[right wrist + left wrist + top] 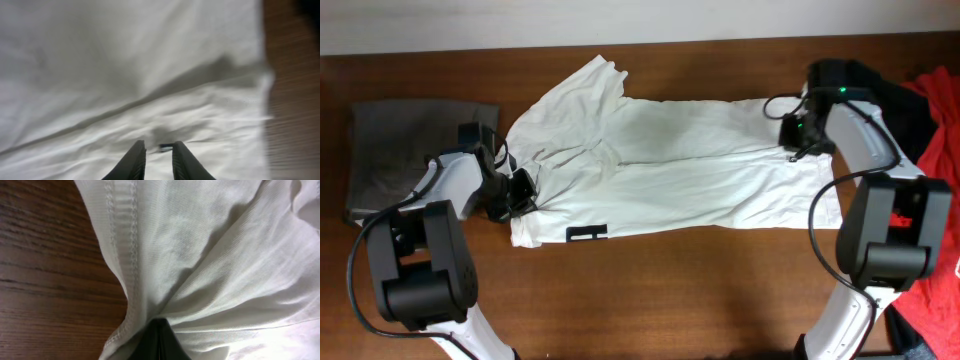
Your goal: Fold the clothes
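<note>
Left gripper (158, 326) clamped on T-shirt (660, 170) at its bunched edge; right gripper (156, 145) slightly parted, empty, over its opposite end.

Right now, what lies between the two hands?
The white T-shirt fills the stretch from left hand to right hand, seen in the overhead view.

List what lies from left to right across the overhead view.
folded grey-brown garment → left gripper → white T-shirt → right gripper → red garment
</note>
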Controlling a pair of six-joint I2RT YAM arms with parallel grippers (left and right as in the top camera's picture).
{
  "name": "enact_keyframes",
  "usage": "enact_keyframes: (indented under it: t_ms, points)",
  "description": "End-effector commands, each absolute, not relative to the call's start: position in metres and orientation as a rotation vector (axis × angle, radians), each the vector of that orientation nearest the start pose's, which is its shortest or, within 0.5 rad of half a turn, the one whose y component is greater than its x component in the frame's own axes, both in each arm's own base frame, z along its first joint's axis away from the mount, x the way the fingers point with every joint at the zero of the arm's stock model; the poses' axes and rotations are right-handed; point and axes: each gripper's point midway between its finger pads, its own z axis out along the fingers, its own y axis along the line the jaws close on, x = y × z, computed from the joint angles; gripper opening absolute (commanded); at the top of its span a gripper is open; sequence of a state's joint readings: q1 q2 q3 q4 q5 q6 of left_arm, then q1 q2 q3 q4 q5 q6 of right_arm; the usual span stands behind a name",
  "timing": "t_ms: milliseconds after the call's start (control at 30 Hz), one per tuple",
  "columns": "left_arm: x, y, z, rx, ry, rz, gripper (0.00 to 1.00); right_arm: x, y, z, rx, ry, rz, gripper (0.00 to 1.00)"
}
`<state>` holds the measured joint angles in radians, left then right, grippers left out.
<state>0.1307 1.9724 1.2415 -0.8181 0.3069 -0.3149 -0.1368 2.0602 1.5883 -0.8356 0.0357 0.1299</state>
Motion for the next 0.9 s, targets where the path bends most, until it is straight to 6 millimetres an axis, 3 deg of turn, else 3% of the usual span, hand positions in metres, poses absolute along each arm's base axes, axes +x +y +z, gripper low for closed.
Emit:
enact_keyframes:
  t_ms: [0,167,300,400,467,533,567,600,667,767,867]
  points:
    - [0.346,-0.003,-0.009,-0.718,3.065,-0.459,0.04,0.439,-0.093,0.058,0.462,2.858,-0.103,0.23]
    - [0.357,-0.008,0.008,-0.7,3.027,-0.516,0.0,0.41,-0.111,0.067,0.558,2.917,-0.099,0.19]
    - [0.384,-0.008,0.063,-0.625,2.905,-0.526,0.07,0.395,-0.12,0.095,0.659,2.881,-0.045,0.28]
    - [0.4,-0.014,0.117,-0.525,2.794,-0.513,0.14,0.382,-0.112,0.12,0.682,2.858,0.088,0.38]
    - [0.404,-0.02,0.142,-0.468,2.738,-0.492,0.17,0.37,-0.107,0.129,0.696,2.876,0.117,0.42]
    - [0.404,-0.032,0.161,-0.396,2.701,-0.475,0.16,0.351,-0.103,0.132,0.725,2.936,0.127,0.42]
    - [0.402,-0.037,0.166,-0.351,2.694,-0.466,0.08,0.344,-0.101,0.131,0.738,2.962,0.132,0.42]
    - [0.4,-0.042,0.169,-0.318,2.698,-0.438,0.01,0.336,-0.1,0.13,0.761,2.987,0.136,0.42]
    - [0.394,-0.046,0.165,-0.29,2.729,-0.353,0.0,0.328,-0.098,0.123,0.776,3.023,0.143,0.37]
    - [0.388,-0.047,0.148,-0.256,2.782,-0.185,0.0,0.324,-0.097,0.107,0.784,3.041,0.143,0.06]
    - [0.385,-0.053,0.123,-0.22,2.849,-0.107,0.0,0.317,-0.094,0.087,0.846,3.052,0.147,0.04]
